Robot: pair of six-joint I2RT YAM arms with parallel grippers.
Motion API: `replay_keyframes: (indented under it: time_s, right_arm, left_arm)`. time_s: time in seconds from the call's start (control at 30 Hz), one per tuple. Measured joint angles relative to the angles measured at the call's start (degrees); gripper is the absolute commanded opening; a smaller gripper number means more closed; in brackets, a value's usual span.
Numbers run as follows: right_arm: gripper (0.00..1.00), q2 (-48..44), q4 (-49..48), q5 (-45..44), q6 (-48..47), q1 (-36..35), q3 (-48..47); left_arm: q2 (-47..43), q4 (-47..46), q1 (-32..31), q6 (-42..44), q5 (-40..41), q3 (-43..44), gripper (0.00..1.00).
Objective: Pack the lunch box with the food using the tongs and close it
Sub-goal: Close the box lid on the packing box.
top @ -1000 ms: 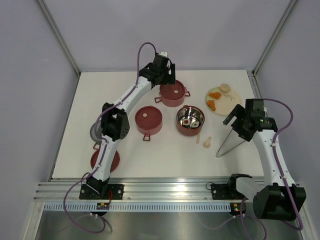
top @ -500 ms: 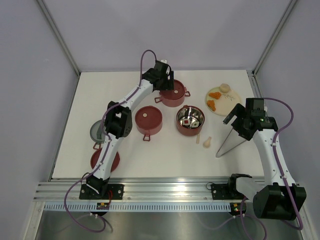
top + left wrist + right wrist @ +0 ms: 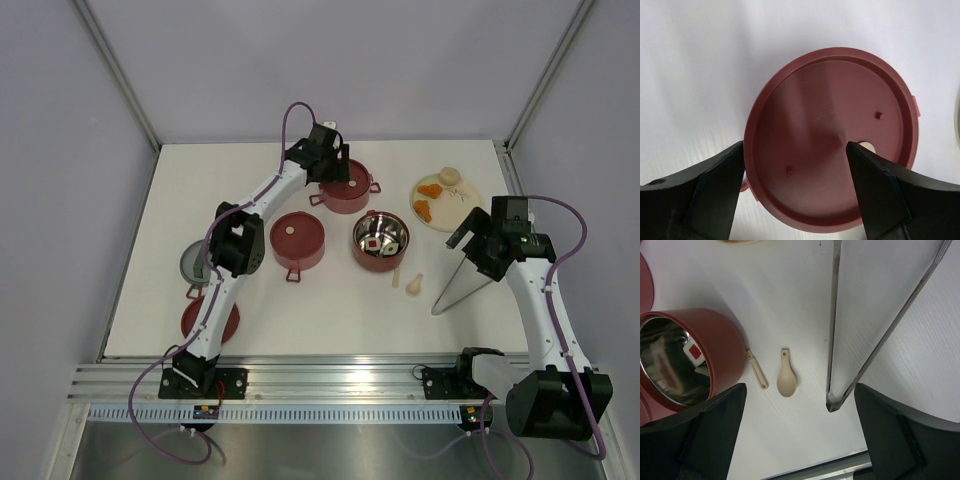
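The lunch box stands as three separate dark-red bowls: a lidded one at the back [image 3: 347, 187], a lidded one left of centre [image 3: 297, 240] and an open one [image 3: 381, 240] holding food [image 3: 694, 351]. My left gripper [image 3: 330, 165] hovers open over the back bowl's lid [image 3: 832, 135]. Its left finger is at the lid's left edge and its right finger is above the lid's surface. The silver tongs [image 3: 455, 285] lie flat on the table. My right gripper [image 3: 470, 237] hangs open above the tongs [image 3: 834, 315], holding nothing. More food [image 3: 430, 188] sits on the cream plate [image 3: 470, 212].
A beige spoon [image 3: 413, 285] and a small beige stick [image 3: 397, 277] lie between the open bowl and the tongs. A grey lid [image 3: 197, 262] and a dark-red lid [image 3: 210, 320] rest at the left, under my left arm. Walls close in the table.
My left arm has swung a little right and down onto the back bowl, its jaws narrowing slightly. The right arm and the tongs have stayed put.
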State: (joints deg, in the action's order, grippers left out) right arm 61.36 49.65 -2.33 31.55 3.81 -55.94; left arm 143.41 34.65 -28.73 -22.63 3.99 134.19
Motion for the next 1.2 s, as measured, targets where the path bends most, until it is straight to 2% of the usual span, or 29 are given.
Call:
replay_keyframes:
  time_s: [0.97,1.2]
  right_arm:
    - [0.96,-0.02,0.02,0.00,0.02,0.00,0.00]
    - [0.96,-0.02,0.02,0.00,0.02,0.00,0.00]
  left_arm:
    - [-4.31,-2.32,-1.92,3.26,3.32,-3.58,0.84]
    - [-4.31,-2.16,-1.97,3.23,3.32,-3.58,0.90]
